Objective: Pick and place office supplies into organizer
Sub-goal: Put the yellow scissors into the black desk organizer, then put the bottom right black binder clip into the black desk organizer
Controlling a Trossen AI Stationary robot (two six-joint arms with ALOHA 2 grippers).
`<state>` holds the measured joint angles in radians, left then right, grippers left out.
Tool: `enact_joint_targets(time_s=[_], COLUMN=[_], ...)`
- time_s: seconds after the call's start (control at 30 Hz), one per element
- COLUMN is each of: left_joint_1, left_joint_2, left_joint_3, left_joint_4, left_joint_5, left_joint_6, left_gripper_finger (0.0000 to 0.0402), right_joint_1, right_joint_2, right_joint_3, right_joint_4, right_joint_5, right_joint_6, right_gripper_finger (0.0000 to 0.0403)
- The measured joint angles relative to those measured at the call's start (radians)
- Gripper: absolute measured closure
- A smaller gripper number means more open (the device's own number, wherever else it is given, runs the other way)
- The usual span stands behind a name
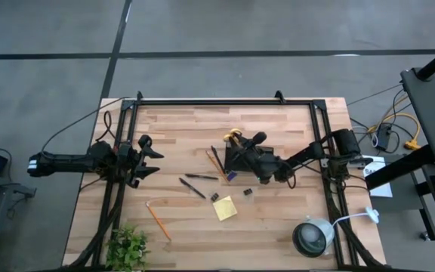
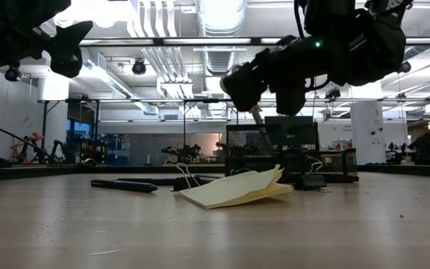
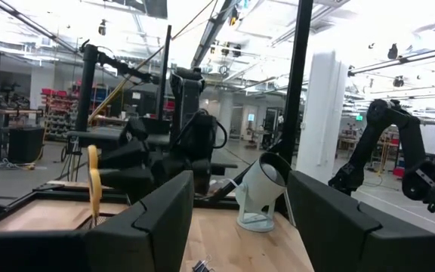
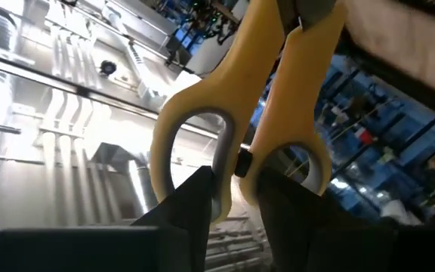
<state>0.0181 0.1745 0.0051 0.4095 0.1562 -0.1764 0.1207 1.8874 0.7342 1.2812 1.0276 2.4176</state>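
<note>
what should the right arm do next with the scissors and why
Probably open the jaws and lift clear. The right gripper holds the yellow-handled scissors by the handles directly over the organizer, where they appear to stand already, so releasing should finish the placement.

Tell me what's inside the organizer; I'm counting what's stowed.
The yellow scissors stand in the organizer, handles up, with the right gripper closed on a handle. The right arm covers most of the organizer from above, so its other contents can't be seen.

A round grey-white lamp (image 1: 313,236) and a leafy plant (image 1: 128,248) occupy the table's near corners.
</note>
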Motion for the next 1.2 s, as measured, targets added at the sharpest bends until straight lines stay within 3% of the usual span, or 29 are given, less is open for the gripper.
enact_joint_targets(time_s=[0.37, 0.5, 0.57, 0.7, 0.77, 0.9, 0.93, 1.03, 1.07, 1.13, 1.2], left_joint_1=[0.0, 0.0, 0.0, 0.0, 0.0, 0.0, 0.0, 0.0, 0.0, 0.0, 0.0], left_joint_2=[0.0, 0.0, 0.0, 0.0, 0.0, 0.0, 0.002, 0.003, 0.003, 0.004, 0.004], left_joint_3=[0.0, 0.0, 0.0, 0.0, 0.0, 0.0, 0.0, 0.0, 0.0, 0.0, 0.0], left_joint_4=[0.0, 0.0, 0.0, 0.0, 0.0, -0.001, 0.002, 0.002, 0.001, 0.001, 0.001], left_joint_5=[0.0, 0.0, 0.0, 0.0, 0.0, 0.0, 0.0, 0.0, -0.001, 0.0, 0.0], left_joint_6=[0.0, 0.0, 0.0, 0.0, 0.0, 0.0, 0.0, 0.0, 0.0, 0.0, 0.0], left_gripper_finger=[0.0201, 0.0201, 0.0201, 0.0201, 0.0201, 0.0201, 0.0201, 0.0201, 0.0201, 0.0201, 0.0201], right_joint_1=[-0.001, -0.001, -0.001, 0.017, 0.037, 0.053, 0.053, 0.053, 0.05, 0.041, 0.049], right_joint_2=[0.0, 0.0, -0.001, -0.006, -0.042, -0.091, -0.098, -0.113, -0.116, -0.136, -0.169], right_joint_3=[-0.001, 0.03, 0.052, 0.068, 0.053, 0.023, 0.023, 0.021, 0.021, 0.022, 0.051], right_joint_4=[-0.094, -0.003, 0.089, 0.287, 0.28, 0.282, 0.277, 0.26, 0.252, 0.176, -0.05], right_joint_5=[-0.059, -0.054, -0.05, -0.098, -0.177, -0.473, -0.506, -0.55, -0.609, -0.821, -0.975], right_joint_6=[0.065, 0.01, -0.145, -0.888, -1.111, -1.313, -1.347, -1.337, -1.345, -1.387, -1.375], right_gripper_finger=[0.0252, 0.0246, 0.0246, 0.0248, 0.0248, 0.0248, 0.0248, 0.0248, 0.0248, 0.0248, 0.0248])
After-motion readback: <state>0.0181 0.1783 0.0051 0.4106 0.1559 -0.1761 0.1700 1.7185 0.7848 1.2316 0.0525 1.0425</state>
